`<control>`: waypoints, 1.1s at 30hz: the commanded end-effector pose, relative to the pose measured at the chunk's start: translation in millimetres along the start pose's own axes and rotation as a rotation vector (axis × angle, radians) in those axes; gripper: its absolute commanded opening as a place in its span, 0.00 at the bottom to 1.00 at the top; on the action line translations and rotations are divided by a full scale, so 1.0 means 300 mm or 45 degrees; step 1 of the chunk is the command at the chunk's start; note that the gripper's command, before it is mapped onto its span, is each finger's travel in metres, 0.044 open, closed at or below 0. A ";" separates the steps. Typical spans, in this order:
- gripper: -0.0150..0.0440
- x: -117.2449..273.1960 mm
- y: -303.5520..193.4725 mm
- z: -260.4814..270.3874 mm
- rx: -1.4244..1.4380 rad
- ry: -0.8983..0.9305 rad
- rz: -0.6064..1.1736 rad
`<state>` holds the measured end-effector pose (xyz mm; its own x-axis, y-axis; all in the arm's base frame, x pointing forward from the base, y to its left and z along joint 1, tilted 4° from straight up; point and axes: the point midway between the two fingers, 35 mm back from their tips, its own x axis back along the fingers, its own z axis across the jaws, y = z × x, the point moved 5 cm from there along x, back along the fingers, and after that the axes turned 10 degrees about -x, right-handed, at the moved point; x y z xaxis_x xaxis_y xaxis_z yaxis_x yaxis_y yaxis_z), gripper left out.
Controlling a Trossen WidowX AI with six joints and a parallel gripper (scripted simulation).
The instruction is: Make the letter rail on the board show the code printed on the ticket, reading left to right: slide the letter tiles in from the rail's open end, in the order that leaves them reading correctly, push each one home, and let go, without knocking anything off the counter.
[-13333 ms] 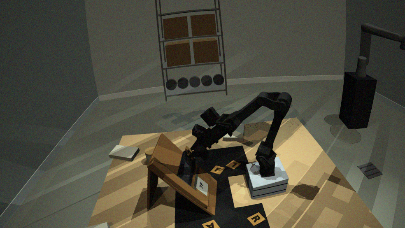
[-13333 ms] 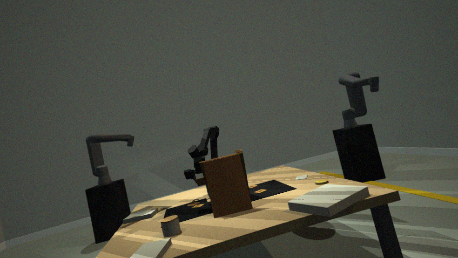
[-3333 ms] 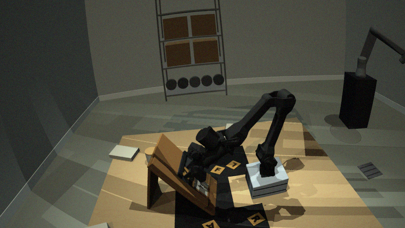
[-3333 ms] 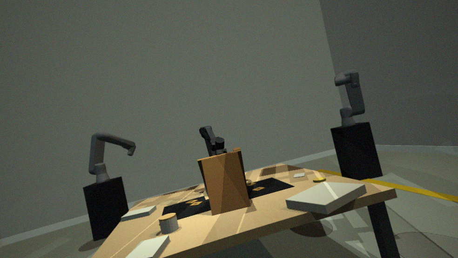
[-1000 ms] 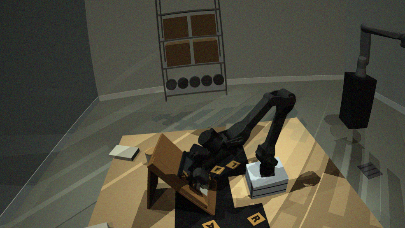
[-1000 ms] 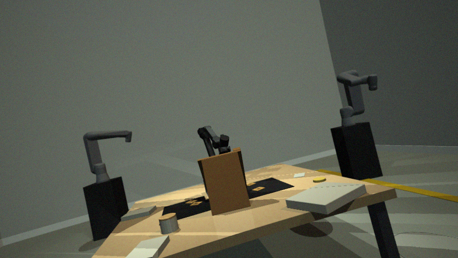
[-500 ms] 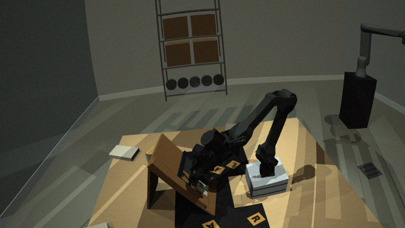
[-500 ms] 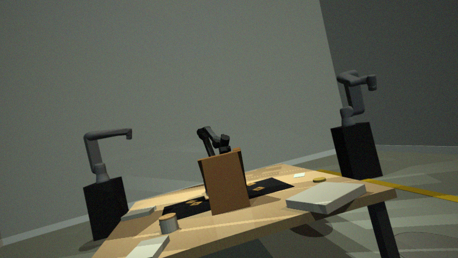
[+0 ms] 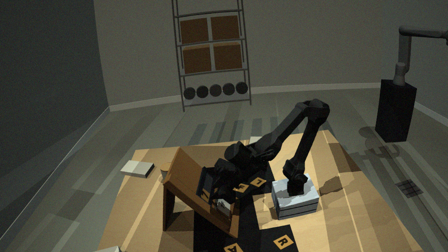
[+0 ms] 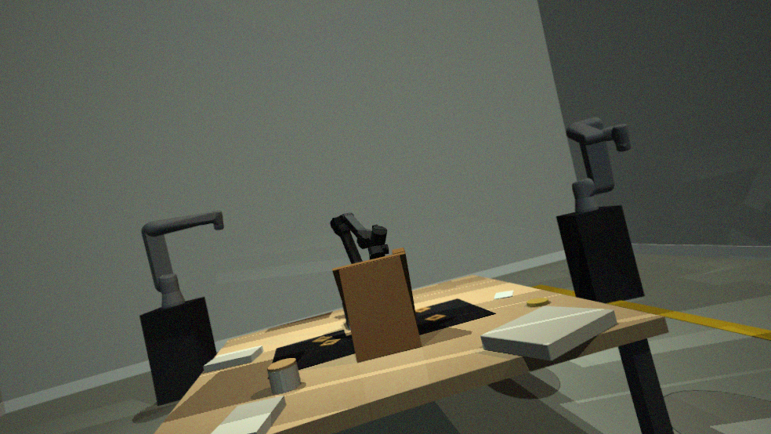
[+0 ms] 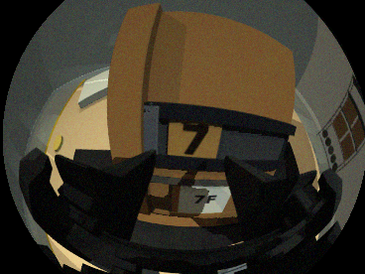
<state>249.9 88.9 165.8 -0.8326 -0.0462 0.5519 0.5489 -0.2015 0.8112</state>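
The tilted brown board (image 9: 185, 161) (image 10: 378, 312) (image 11: 228, 60) carries the dark letter rail (image 11: 223, 116). One tile marked 7 (image 11: 175, 141) (image 9: 205, 195) sits in the rail toward its left end, with a narrow dark gap at its left. The ticket (image 11: 220, 205) (image 9: 223, 204) below reads 7F. My gripper (image 11: 190, 157) (image 9: 216, 188) is open, its fingertips at the rail's lower edge, either side of the 7 tile, with nothing held. A tile marked F (image 9: 240, 188), one like an L (image 9: 258, 182), an R tile (image 9: 283, 241) and an A tile (image 9: 232, 248) lie on the black mat (image 9: 205, 231).
A pale block (image 9: 137, 168) (image 10: 233, 358) and a can (image 10: 284, 377) (image 9: 165, 168) stand behind the board. A large white box (image 10: 544, 328) and a yellow disc (image 10: 537, 302) (image 11: 59, 143) are to the other side. The arm stands on a layered pale base (image 9: 296, 203).
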 end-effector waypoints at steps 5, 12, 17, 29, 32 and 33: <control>0.75 0.015 0.004 -0.002 -0.007 -0.002 -0.009; 0.75 0.023 0.004 -0.003 -0.007 -0.002 -0.009; 0.75 0.028 0.005 -0.004 -0.007 -0.002 -0.008; 0.75 0.038 0.011 -0.006 -0.007 -0.002 -0.008; 0.75 0.040 0.014 -0.007 -0.007 -0.002 -0.008; 0.75 0.041 0.015 -0.007 -0.007 -0.002 -0.008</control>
<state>242.3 86.0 173.0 -0.8327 -0.0442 0.5520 0.5485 -0.2030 0.8111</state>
